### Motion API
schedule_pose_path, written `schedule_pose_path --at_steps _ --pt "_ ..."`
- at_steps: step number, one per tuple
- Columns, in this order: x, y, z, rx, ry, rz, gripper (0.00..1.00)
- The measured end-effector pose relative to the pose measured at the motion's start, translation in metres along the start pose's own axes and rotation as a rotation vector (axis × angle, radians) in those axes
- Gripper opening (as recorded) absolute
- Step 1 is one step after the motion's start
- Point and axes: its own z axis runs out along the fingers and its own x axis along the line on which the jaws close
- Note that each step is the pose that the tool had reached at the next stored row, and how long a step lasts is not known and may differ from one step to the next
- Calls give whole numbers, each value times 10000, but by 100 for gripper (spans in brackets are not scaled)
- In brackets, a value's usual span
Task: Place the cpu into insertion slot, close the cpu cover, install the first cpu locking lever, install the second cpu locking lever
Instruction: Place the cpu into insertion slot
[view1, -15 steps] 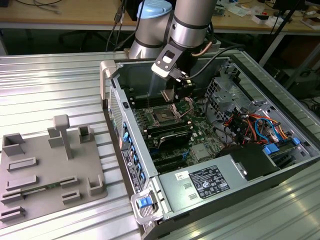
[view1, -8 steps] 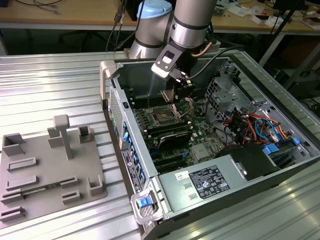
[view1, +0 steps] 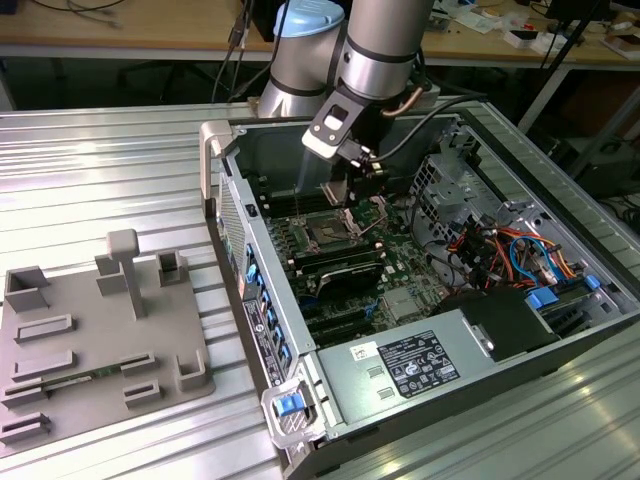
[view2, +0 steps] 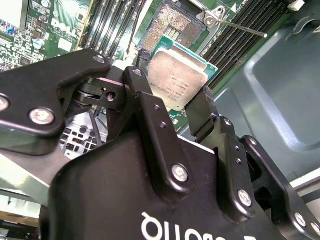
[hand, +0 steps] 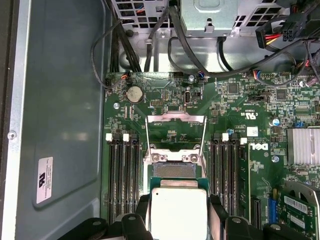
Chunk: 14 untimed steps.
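Pincer (view2: 172, 96) clamps the flat square cpu (view2: 178, 76) (dull silver).

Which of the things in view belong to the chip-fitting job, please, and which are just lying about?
Part of the job: gripper, shut on the cpu; empty socket; cpu cover, standing open; locking lever.

Just lying about: grey holder tray; coloured cables; finned heatsink; round battery.
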Motion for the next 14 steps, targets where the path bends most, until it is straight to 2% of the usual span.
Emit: schedule_pose_path --at_steps 7,14 --pt "0 -3 28 1 -1 14 55" --pt "0 -3 29 1 -2 14 55"
